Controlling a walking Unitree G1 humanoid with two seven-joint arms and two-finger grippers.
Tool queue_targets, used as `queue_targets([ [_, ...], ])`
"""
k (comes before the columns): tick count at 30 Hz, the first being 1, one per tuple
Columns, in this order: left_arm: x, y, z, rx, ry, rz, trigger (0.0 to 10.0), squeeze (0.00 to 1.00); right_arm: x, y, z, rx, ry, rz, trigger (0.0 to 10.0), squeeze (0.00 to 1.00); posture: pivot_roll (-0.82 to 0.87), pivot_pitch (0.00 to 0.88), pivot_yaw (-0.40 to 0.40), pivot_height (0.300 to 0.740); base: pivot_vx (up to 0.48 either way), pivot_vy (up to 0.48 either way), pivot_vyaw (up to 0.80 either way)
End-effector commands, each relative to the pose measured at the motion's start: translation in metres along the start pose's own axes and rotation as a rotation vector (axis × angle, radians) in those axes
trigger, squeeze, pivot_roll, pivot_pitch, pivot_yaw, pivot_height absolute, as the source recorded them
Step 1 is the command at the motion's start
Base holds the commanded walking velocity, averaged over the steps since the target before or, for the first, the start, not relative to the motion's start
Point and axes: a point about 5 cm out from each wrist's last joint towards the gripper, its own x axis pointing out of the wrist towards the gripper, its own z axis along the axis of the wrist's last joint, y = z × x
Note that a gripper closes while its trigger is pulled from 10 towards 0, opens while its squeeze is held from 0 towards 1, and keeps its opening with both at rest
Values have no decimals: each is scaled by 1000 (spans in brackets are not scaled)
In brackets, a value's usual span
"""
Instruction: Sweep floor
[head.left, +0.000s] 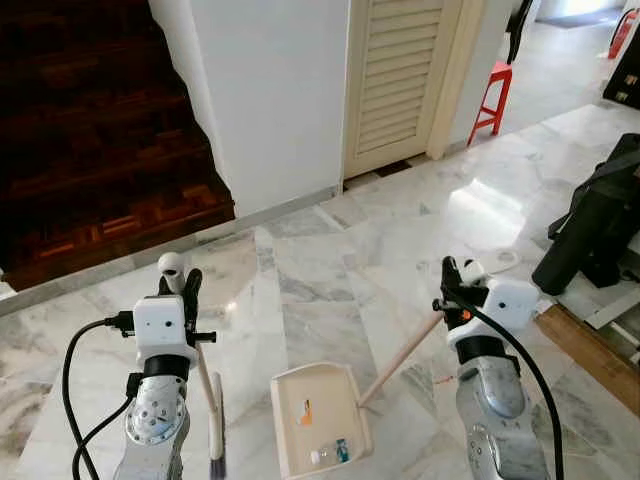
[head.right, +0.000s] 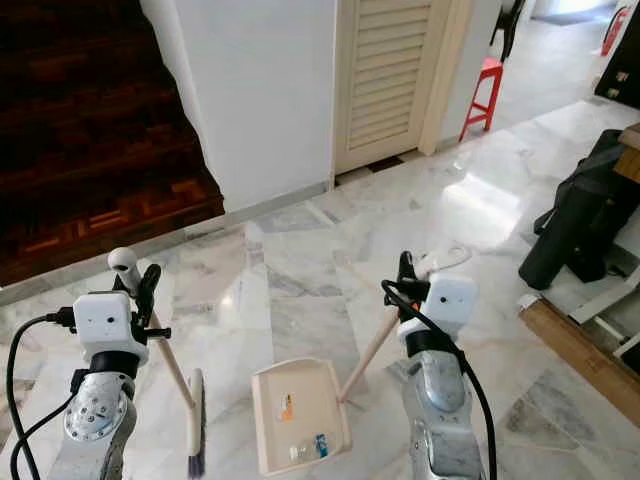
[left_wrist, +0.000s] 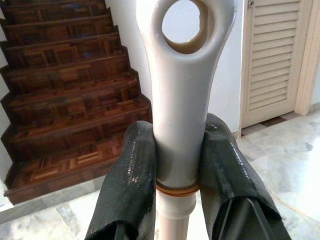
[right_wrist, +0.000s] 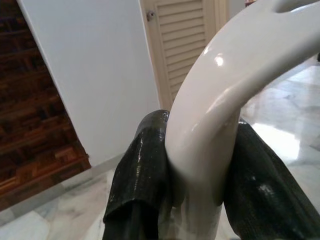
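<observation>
Marble floor (head.left: 330, 270) stretches out ahead of both grippers, the stairs (head.left: 90, 120) well beyond the left one and the louvred door (head.left: 400, 80) beyond the right, and that open stretch is what there is to sweep. Between the two arms and a little below them sits the dustpan (head.left: 318, 415), flat on the floor with its mouth facing left, so anything brushed toward it should slide straight in; a few scraps (head.left: 330, 452) already lie inside, an orange bit among them. Its long handle (head.left: 400, 360) slants up to the right gripper (head.left: 452, 285), and the wrist view shows the two black fingers (right_wrist: 142, 170) pressed against the white curved grip, pinching it firmly, which looks like the way to keep the pan steady while the other arm works. Right arm is raised, forearm upright, gripper pointing up and forward. Over to the left gripper (head.left: 188, 290): its fingers (left_wrist: 131, 185) are clamped either side of the broom (head.left: 208, 400) handle, just below the hanging loop at the top, a high hold that gives long strokes. The broom hangs almost straight down from that gripper, bristles at the floor just beside the pan. Left forearm is upright too, mirroring the right
</observation>
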Motion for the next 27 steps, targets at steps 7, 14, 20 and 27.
queue_targets([
  [7, 2, 5, 6, 19, -20, 14, 10000, 0, 4, 8, 18, -5, -69, 28, 10000, 0, -19, 7, 21, 740, 0, 0, 0],
  [14, 2, 5, 7, 18, -19, 12, 10000, 0, 3, 10, 18, -13, -71, 39, 10000, 0, -18, 22, 25, 740, 0, 315, 600],
  [20, 2, 5, 7, 20, -18, 12, 10000, 0, 3, 9, 18, 8, -68, 28, 10000, 0, -14, 30, 26, 740, 0, 380, 0],
  [27, 2, 5, 8, 18, -17, 12, 10000, 0, 4, 10, 19, 5, -68, 33, 10000, 0, -12, 37, 25, 740, 0, 375, 0],
])
